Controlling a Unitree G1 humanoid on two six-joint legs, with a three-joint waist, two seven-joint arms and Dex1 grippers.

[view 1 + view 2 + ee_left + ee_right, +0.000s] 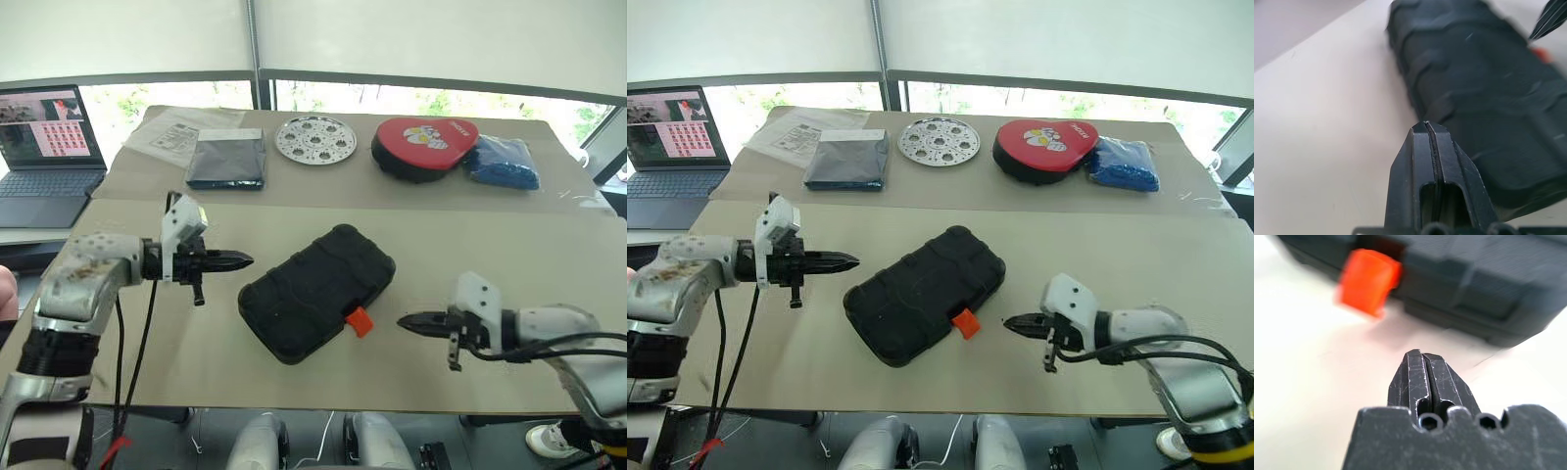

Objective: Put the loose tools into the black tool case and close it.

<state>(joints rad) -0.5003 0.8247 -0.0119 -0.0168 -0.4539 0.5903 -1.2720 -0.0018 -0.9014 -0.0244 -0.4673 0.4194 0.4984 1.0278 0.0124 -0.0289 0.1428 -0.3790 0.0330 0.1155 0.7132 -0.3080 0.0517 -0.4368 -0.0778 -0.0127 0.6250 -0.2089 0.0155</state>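
- On the near part of the table (pixel 549 245), at its middle, lies the black tool case (pixel 318 291), closed and set at a slant, one corner toward the far right and the other toward the near left.
- Its small orange latch (pixel 360 320) sticks out from the near right edge, over the table surface.
- Left of the case, the left gripper (pixel 240 260) hangs above the table with its two black fingers pressed together, holding nothing; its tip points right toward the case, just short of it.
- Right of the case, the right gripper (pixel 407 320) is likewise fully closed and empty, its tip pointing left toward the latch, near it but apart.
- In the right wrist view the latch (pixel 1368 280) and the case's edge lie just beyond the closed fingertips (pixel 1418 363).
- Along the far side of the table, from left to right: a printed sheet in a clear sleeve (pixel 181 132), a flat dark grey pouch (pixel 227 158), a round perforated metal plate (pixel 314 139), a round red-black pad (pixel 423 147) and a blue bag (pixel 502 163).
- At the far left, off the table, an open laptop (pixel 44 147) stands with its screen lit.
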